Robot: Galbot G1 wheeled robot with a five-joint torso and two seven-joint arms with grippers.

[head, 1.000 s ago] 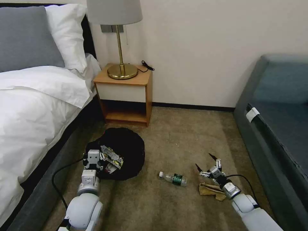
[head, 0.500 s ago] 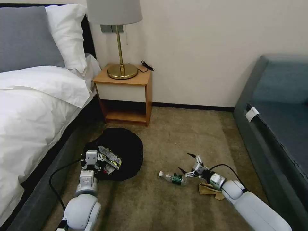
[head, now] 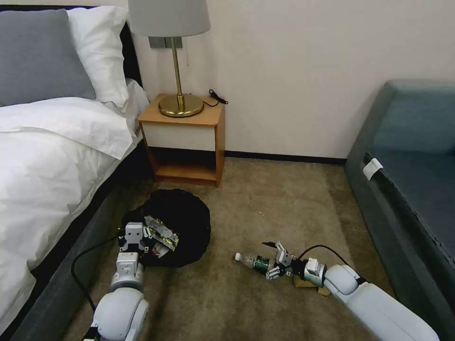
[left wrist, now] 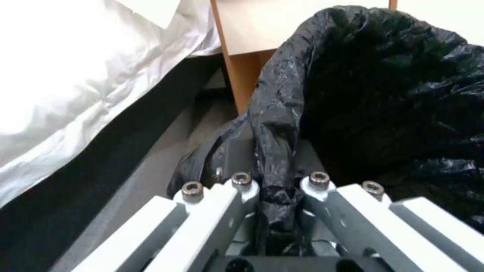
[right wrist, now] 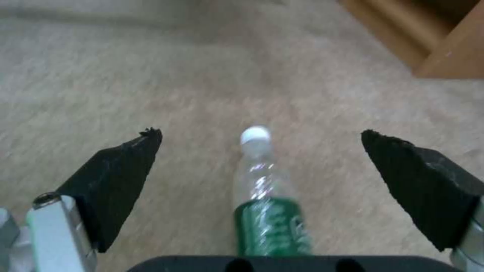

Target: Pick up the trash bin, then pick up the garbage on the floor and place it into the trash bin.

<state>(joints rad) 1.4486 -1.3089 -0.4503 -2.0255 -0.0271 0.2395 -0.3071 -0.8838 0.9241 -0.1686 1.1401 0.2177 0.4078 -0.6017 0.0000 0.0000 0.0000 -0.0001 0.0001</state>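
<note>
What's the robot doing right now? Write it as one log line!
left gripper: shut on bin rim | right gripper: open, above bottle on carpet | wrappers in bin | paper on floor

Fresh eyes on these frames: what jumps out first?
The right gripper, open, hovers above the carpet with the bottle below its fingers, not yet pinched. The left gripper is shut on the bin's black bag rim beside the bed; wrappers lie inside.

carpet (head: 265,208) tan | wall (head: 308,71) cream | nightstand (head: 182,137), lamp (head: 173,57) | bed (head: 47,142) | sofa (head: 412,156)
</note>
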